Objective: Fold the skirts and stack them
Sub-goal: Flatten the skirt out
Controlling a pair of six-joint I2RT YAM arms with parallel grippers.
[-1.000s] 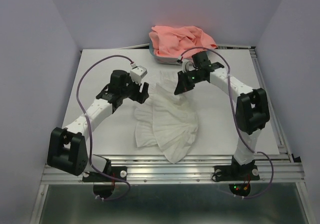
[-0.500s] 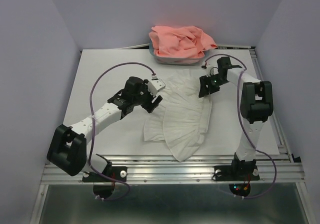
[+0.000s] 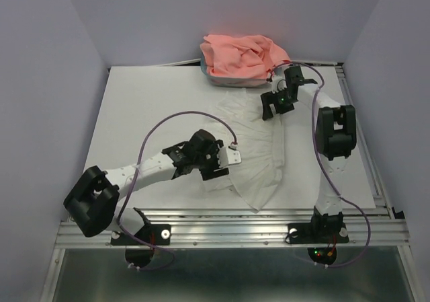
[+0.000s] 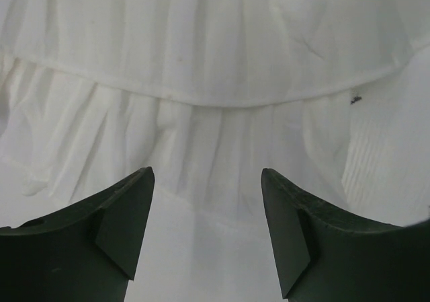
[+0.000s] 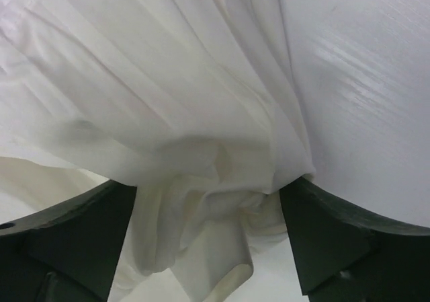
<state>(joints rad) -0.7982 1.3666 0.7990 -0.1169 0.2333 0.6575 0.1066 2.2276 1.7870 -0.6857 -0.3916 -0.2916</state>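
The white pleated skirt (image 3: 252, 151) lies spread on the table, its narrow waist end at the back right and its hem fanning toward the front. My left gripper (image 3: 225, 164) hovers open over the hem ruffles (image 4: 201, 127), with nothing between its fingers (image 4: 127, 214). At the waist end my right gripper (image 3: 269, 107) stands wide open, and a loose bunch of white cloth (image 5: 215, 181) lies between its fingers (image 5: 316, 235). The salmon-pink skirt (image 3: 242, 54) is heaped at the back of the table.
A teal tub (image 3: 228, 82) sits under the pink heap at the table's far edge. Bare white table (image 3: 148, 107) stretches to the left of the skirt. A metal rail (image 3: 235, 214) runs along the near edge, close to the hem's tip.
The right gripper has opened and let go of the white skirt's waist after carrying it back and right. The left arm has swung right and nearer, over the hem.
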